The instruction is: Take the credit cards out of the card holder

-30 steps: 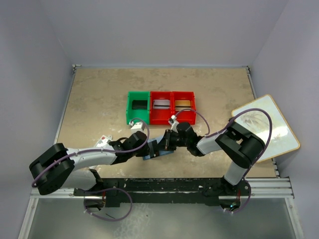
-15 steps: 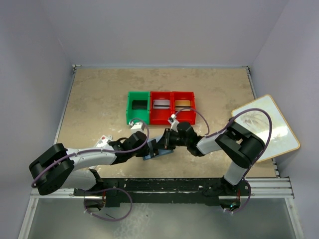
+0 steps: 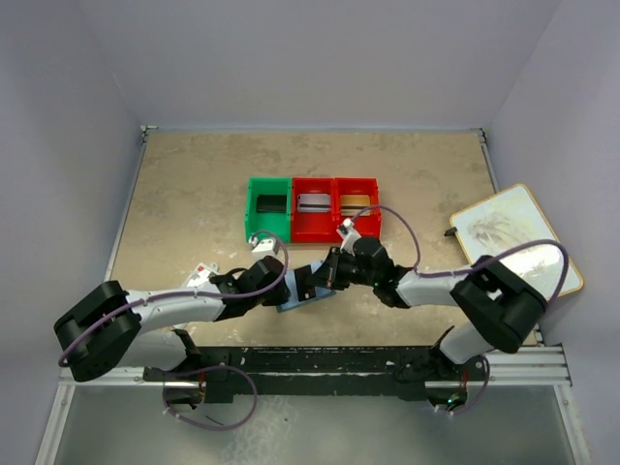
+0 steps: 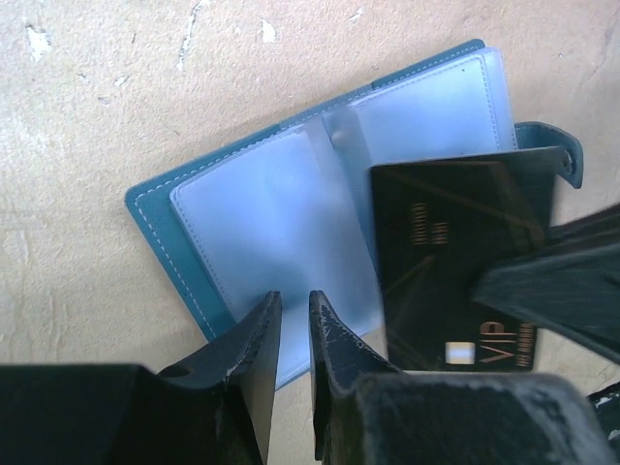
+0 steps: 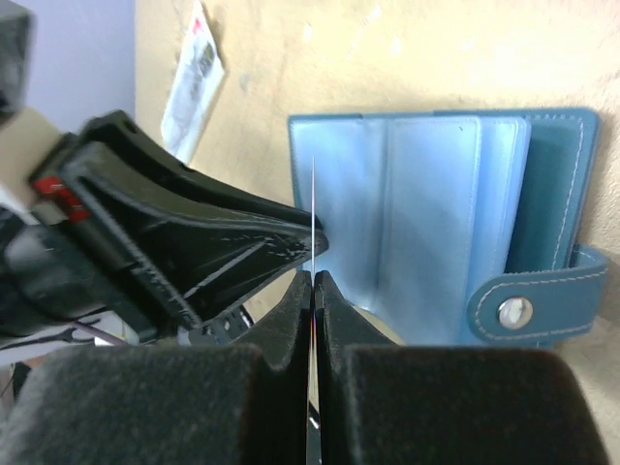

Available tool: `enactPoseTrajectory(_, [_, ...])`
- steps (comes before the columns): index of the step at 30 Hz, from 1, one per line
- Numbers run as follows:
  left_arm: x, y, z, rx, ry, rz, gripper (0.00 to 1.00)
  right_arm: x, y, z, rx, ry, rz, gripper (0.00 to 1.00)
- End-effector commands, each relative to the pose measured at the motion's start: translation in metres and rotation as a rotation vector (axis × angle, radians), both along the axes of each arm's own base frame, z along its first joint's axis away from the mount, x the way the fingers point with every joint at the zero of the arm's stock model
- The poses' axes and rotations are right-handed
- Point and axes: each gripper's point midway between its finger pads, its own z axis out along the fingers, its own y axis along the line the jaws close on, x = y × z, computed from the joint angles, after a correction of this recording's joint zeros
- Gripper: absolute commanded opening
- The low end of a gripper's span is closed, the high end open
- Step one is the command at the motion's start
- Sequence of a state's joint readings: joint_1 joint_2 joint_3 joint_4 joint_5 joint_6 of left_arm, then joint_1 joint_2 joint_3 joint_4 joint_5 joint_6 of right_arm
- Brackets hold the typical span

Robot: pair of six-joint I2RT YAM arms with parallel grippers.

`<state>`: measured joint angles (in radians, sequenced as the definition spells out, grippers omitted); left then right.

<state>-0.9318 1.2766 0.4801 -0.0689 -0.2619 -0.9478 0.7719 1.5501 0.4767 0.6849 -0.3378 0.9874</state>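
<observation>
While the right tool (image 5: pixel 313 281) has its two fingers closed tight on a dark card (image 4: pixel 455 242), the job right now looks like pulling that card away from the card holder (image 4: pixel 262 213). The holder lies open and flat on the bench (image 3: pixel 194 194), near the front, in the middle between the two arms. The card hangs over the holder's right half. I cannot tell if its far end is all the way out of the pocket.

The left tool (image 4: pixel 294 300) sits at the holder's near edge with its fingers almost together, with only a thin gap. I cannot tell if it pinches a clear pocket or just presses down. It should keep the holder from sliding.

To do this well, I think the right tool should pull straight, the same way the pocket opens, and slowly. If it tips the card, the soft pocket may grab it and the whole holder may lift.

Watch the edges. The left tool's tip is just beside the card, so the two tools could bump. The strap with the snap (image 5: pixel 513 312) sticks out on the holder's side and could catch the card.

The green bin (image 3: pixel 248 208) and two red bins (image 3: pixel 376 208) stand well behind the holder. Bare bench shows to the right, toward the white board (image 3: pixel 513 242), so that way has room. A white packet (image 3: pixel 201 271) lies on the left.
</observation>
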Motion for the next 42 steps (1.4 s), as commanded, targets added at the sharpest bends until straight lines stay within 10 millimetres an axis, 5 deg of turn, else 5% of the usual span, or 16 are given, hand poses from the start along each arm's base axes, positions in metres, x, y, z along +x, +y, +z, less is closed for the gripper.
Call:
enactPoseTrajectory(1, [-0.003,0.012,-0.001,0.044,-0.001,0.020,0.17,0.013,-0.016,0.018,-0.033,-0.126,-0.072,0.00])
enactPoseTrajectory(15, [0.017,0.011,0.054,0.028,-0.117,0.042,0.32,0.009,-0.011,0.058,0.070,-0.420,0.039,0.00])
enactPoseTrajectory(20, [0.028,0.035,0.079,0.129,-0.190,0.097,0.53,0.005,-0.013,0.075,0.045,-0.577,0.060,0.00])
enactPoseTrajectory(26, [0.052,0.072,0.116,0.260,-0.255,0.173,0.75,-0.011,-0.008,0.103,-0.005,-0.844,0.103,0.00])
enactPoseTrajectory(30, [0.071,0.110,0.126,0.301,-0.224,0.248,0.79,-0.017,-0.010,0.116,-0.013,-0.951,0.127,0.00])
enactPoseTrajectory(37, [0.089,0.179,0.173,0.413,-0.282,0.443,0.87,-0.023,-0.012,0.131,-0.044,-1.100,0.190,0.00])
enactPoseTrajectory(42, [0.089,0.227,0.172,0.512,-0.281,0.560,0.87,-0.011,-0.015,0.145,-0.127,-1.186,0.184,0.00])
